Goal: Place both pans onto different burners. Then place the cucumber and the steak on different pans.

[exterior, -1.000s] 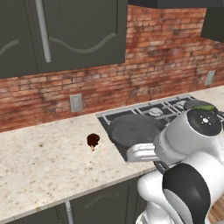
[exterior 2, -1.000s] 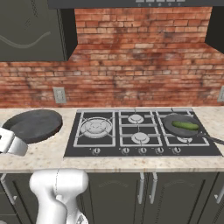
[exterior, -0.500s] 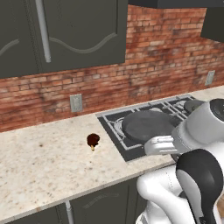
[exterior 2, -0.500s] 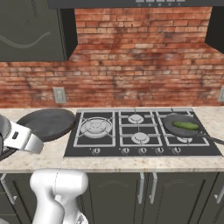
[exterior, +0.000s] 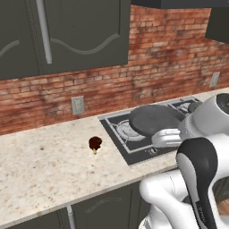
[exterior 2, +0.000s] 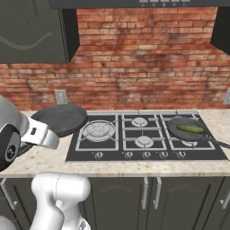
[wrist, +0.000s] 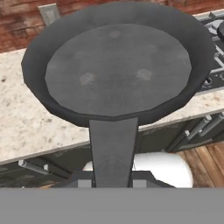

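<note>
1. Currently the held pan [wrist: 118,70] is carried in the air by its short dark handle, bowl empty. In the right base view this pan [exterior 2: 60,119] hangs over the left edge of the cooktop [exterior 2: 146,155] and the counter [exterior 2: 45,159] beside it.
2. Pincer [wrist: 113,183]: closed tight on the handle, one fingertip [wrist: 85,183] on each side of it. Nothing else is in its grip.
3. From the left base view, the held pan [exterior: 154,120] sits above the large left burner [exterior: 127,130], not resting on the grate.
4. Second pan [exterior 2: 187,129] rests on the far-right burner, handle pointing right and toward the near edge.
5. Cucumber [exterior 2: 190,129] lies flat inside that second pan.
6. Large left burner [exterior 2: 98,131] is bare; the two middle burners [exterior 2: 141,132] are bare too.
7. Steak [exterior: 95,143] lies on the counter [exterior: 44,174], left of the cooktop [exterior: 134,152] and apart from it, pale bone end toward the near edge.
8. Wall outlet [exterior: 78,105] on the brick wall [exterior: 170,67] beyond the steak; dark cabinets [exterior: 67,31] above.
</note>
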Robot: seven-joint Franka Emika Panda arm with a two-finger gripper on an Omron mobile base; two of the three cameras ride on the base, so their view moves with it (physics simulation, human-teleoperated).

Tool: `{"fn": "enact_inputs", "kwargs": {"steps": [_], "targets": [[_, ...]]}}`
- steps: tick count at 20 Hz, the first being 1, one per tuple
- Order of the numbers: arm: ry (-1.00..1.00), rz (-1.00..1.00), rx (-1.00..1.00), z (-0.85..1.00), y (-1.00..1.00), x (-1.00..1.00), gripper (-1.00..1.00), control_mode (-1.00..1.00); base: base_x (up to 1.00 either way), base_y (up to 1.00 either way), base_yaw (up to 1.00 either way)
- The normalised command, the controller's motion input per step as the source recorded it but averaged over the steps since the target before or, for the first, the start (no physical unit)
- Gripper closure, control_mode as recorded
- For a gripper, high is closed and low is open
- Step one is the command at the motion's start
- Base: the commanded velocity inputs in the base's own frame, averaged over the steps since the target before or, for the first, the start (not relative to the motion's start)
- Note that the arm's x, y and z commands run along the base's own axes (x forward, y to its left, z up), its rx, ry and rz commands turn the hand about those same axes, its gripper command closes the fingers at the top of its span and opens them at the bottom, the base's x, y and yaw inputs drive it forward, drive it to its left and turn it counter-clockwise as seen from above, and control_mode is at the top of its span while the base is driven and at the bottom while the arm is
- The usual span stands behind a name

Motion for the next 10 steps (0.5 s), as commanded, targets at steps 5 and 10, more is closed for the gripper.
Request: {"fn": "enact_inputs", "kwargs": {"steps": [5, 10], "targets": [[-0.04, 0.0, 0.0, -0.11, -0.15, 0.49, 1.0, -1.0, 0.0, 0.0, 0.0], [-0.03, 0.0, 0.0, -0.22, -0.04, 0.46, 1.0, -1.0, 0.0, 0.0, 0.0]]}}
